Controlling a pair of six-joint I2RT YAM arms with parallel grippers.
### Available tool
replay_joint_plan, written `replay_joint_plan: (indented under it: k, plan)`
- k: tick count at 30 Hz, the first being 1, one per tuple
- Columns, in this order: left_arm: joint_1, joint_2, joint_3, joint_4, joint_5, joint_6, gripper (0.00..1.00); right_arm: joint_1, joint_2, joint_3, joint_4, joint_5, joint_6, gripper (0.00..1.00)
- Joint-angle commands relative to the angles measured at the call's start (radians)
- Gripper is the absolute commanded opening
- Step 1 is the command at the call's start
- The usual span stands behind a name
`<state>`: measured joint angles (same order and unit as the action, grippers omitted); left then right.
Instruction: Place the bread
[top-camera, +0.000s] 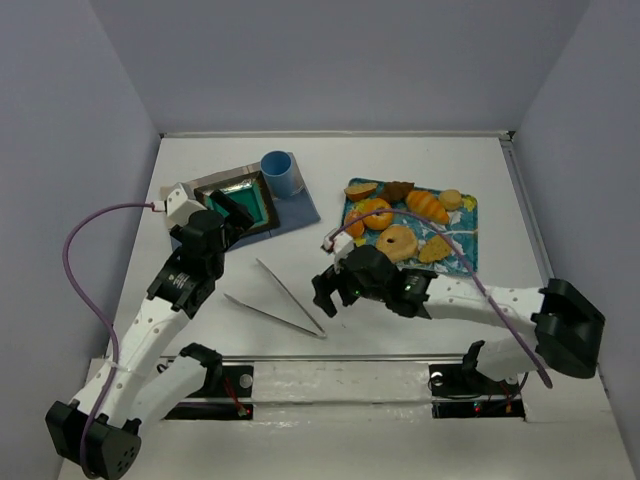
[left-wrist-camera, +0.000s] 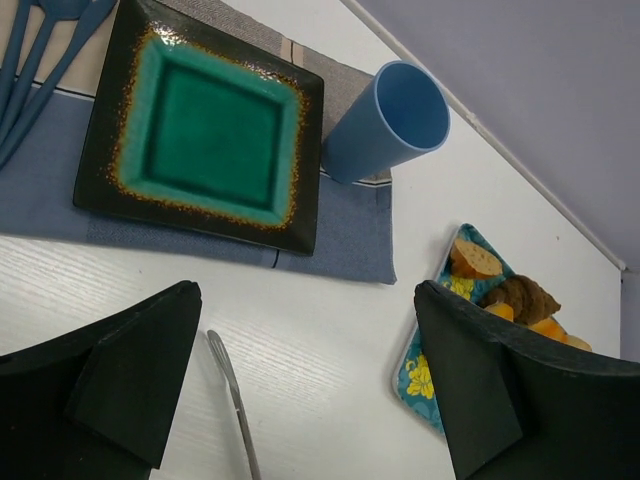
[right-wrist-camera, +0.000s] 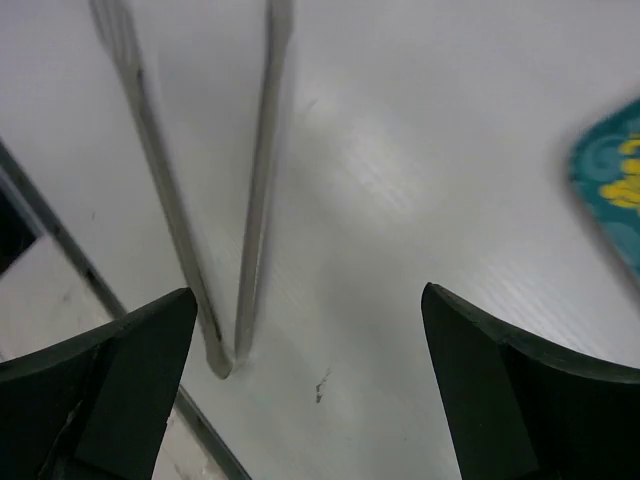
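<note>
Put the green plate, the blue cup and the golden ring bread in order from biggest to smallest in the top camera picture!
1. green plate: clearly biggest, even partly hidden.
2. blue cup: clearly bigger than the bread there.
3. golden ring bread: the smallest.

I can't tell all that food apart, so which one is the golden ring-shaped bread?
On the right half of the white table lies a teal flowered tray. The bread sits in its left part, just beyond a beige ring. It is a ring of deeper golden-orange than that paler one, and round, unlike the long croissant to its right.
</note>
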<state>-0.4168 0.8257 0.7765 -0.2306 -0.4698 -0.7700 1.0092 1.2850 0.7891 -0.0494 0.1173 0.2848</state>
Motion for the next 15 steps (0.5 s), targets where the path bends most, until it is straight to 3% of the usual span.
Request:
replay_joint_plan:
  k: [1, 10, 15]
  plan:
    - [0.01, -0.031, -0.016, 0.03, 0.002, 0.021, 0.99, 0.132, 0.138, 0.096, 0.128, -0.22, -0.254, 1.0]
    - [0.015, -0.008, -0.016, 0.036, -0.003, 0.032, 0.99, 0.224, 0.398, 0.226, 0.06, -0.159, -0.339, 1.0]
    - [0.016, -0.002, -0.014, 0.031, -0.012, 0.026, 0.99, 0.224, 0.465, 0.266, 0.054, -0.006, -0.288, 1.0]
